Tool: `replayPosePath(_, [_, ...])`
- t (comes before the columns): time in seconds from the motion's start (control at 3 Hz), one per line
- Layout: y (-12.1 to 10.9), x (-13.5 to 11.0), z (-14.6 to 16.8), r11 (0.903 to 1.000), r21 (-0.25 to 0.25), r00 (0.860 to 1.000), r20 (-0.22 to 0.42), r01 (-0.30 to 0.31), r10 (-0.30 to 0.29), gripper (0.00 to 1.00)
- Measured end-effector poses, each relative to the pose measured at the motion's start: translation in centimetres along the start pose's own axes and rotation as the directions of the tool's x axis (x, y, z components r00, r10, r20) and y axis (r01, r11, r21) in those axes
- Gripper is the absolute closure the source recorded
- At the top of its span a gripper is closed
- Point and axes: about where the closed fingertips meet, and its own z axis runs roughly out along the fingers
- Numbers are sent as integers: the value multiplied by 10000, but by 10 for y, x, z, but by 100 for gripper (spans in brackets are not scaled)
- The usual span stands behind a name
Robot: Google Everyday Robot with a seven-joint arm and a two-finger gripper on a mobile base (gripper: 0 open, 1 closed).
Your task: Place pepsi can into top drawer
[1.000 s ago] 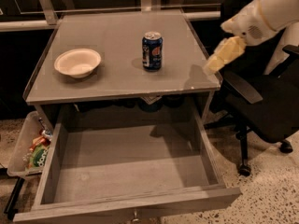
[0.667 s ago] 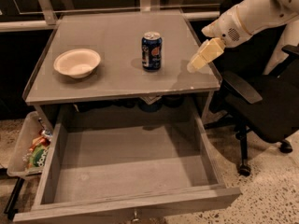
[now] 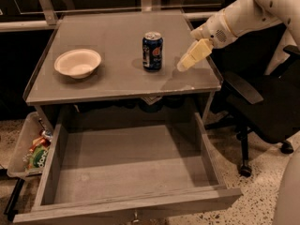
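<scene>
The pepsi can (image 3: 153, 51) stands upright on the grey tabletop (image 3: 117, 81), right of centre. It is dark blue with a silver top and a round logo. The top drawer (image 3: 126, 165) is pulled fully open below the tabletop, its flat grey bottom bare, with a small metal knob on the front panel (image 3: 136, 215). My gripper (image 3: 184, 64) hangs from the white arm at the right, well above the tabletop and a short way right of the can, not touching it.
A white bowl (image 3: 78, 63) sits on the left of the tabletop. A bin with colourful packets (image 3: 33, 149) stands on the floor at the left of the drawer. A black office chair (image 3: 262, 107) stands close on the right.
My gripper has moved left and slightly down over the tabletop, coming closer to the pepsi can. The can, bowl and drawer have not moved.
</scene>
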Motion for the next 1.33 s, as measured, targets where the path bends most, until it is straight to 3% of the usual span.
replayPosePath(0.67, [-22, -22, 41, 9997, -146, 9943, 1055, 174, -157, 0])
replayPosePath(1.33, [-31, -33, 73, 9984, -534, 9871, 1600, 184, -96, 0])
